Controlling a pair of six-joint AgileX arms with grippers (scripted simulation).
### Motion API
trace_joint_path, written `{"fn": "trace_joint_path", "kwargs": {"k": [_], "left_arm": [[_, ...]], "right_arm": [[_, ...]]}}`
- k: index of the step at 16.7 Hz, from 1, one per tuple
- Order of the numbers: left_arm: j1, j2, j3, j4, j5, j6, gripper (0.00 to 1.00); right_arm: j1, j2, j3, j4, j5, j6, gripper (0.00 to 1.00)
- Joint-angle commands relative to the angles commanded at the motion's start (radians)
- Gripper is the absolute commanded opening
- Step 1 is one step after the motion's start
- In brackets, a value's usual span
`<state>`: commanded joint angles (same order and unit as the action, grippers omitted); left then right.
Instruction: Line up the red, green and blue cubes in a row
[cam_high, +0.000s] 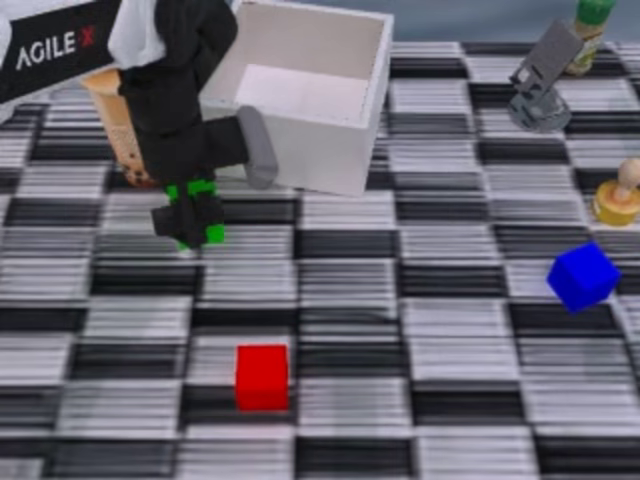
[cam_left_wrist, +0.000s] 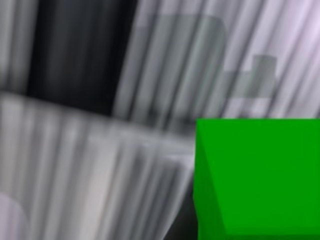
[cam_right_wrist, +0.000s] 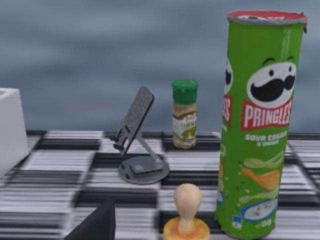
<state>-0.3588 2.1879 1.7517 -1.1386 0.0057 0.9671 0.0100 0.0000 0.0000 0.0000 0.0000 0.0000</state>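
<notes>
The green cube (cam_high: 213, 235) lies at the left of the table, just in front of the white box, mostly covered by my left gripper (cam_high: 190, 215), which sits right over it. Up close in the left wrist view, the green cube (cam_left_wrist: 260, 175) fills one corner. The red cube (cam_high: 262, 377) rests alone near the front, left of centre. Far to the right stands the blue cube (cam_high: 583, 275), turned slightly. In the right wrist view only a dark edge of my right gripper (cam_right_wrist: 100, 222) shows; that arm is outside the top view.
A large white open box (cam_high: 300, 155) stands at the back left. At the back right are a grey phone stand (cam_high: 540, 80), a spice bottle (cam_high: 590, 35) and a wooden stamp (cam_high: 620, 195). A green Pringles can (cam_right_wrist: 260, 125) stands next to the stamp.
</notes>
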Motion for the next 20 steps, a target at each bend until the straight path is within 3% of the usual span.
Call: {"fn": "trace_joint_path", "kwargs": {"k": [8, 16, 20], "left_arm": [[-0.042, -0.02, 0.004, -0.021, 0.0, -0.021, 0.0], [-0.437, -0.134, -0.11, -0.027, 0.004, -0.204, 0.0], [-0.487, -0.159, -0.13, -0.024, 0.003, -0.236, 0.0]], "right_arm": [[0.0, 0.0, 0.0, 0.0, 0.0, 0.0, 1.0], [0.0, 0.0, 0.0, 0.0, 0.0, 0.0, 1.0], [0.0, 0.0, 0.0, 0.0, 0.0, 0.0, 1.0]]}}
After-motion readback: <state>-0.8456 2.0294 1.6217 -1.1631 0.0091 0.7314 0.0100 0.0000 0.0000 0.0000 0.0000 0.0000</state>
